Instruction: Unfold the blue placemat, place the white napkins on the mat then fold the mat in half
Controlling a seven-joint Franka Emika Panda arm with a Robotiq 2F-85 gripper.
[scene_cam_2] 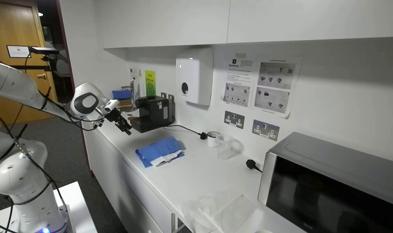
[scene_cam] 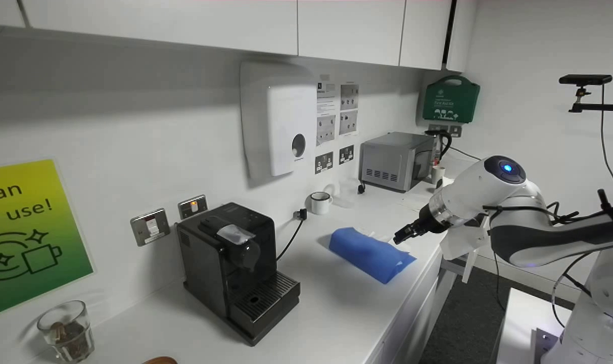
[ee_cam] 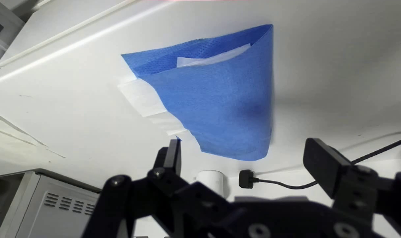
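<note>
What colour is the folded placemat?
The placemat is blue, looking darker inside the fold; the wrist view shows it best.

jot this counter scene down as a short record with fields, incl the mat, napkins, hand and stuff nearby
main item: blue placemat, folded over on white counter
contents: white napkins, partly between the layers, edges sticking out
hand: open, holding nothing, apart from the blue placemat
nearby: black coffee machine, white mug, grey microwave
stage: folding looks done or nearly so

Thin white napkins partly hidden in folded blue placemat, yellow-green rectangular sign cropped in an exterior view, white paper notices unreadably small
</note>
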